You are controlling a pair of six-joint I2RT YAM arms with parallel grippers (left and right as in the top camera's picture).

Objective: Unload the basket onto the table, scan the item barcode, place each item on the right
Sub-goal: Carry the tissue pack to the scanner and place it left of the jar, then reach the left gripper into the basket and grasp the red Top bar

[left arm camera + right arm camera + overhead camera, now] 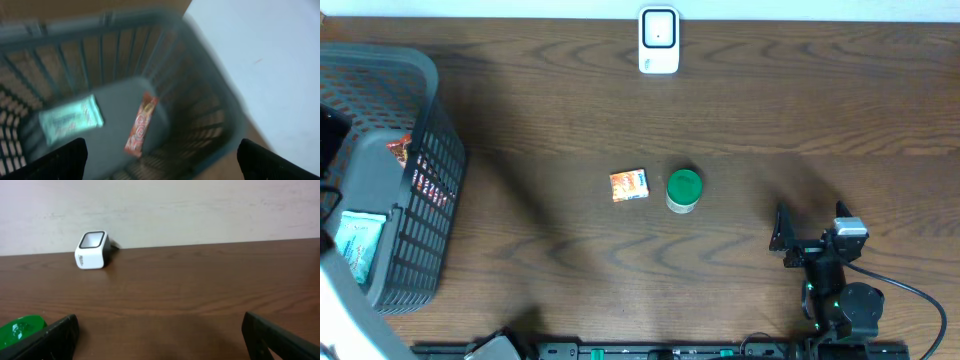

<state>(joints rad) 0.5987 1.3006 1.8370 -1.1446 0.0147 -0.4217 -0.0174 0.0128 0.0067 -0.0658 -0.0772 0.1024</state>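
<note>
Lying flat — orange packet [629, 186], long axis left-right, beside green-lidded jar [684, 190]

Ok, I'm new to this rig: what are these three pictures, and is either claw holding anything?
Two robot arms work at a dark wooden table. The overhead picture looks straight down on it; the other two come from cameras on each wrist, its black fingers in the lower corners. On the table lie a white barcode scanner, a small orange box and a green-lidded jar. The left gripper hangs open over the grey plastic basket, which holds a teal packet and a red-orange wrapped bar. The right gripper is open too; neither holds anything.
</note>
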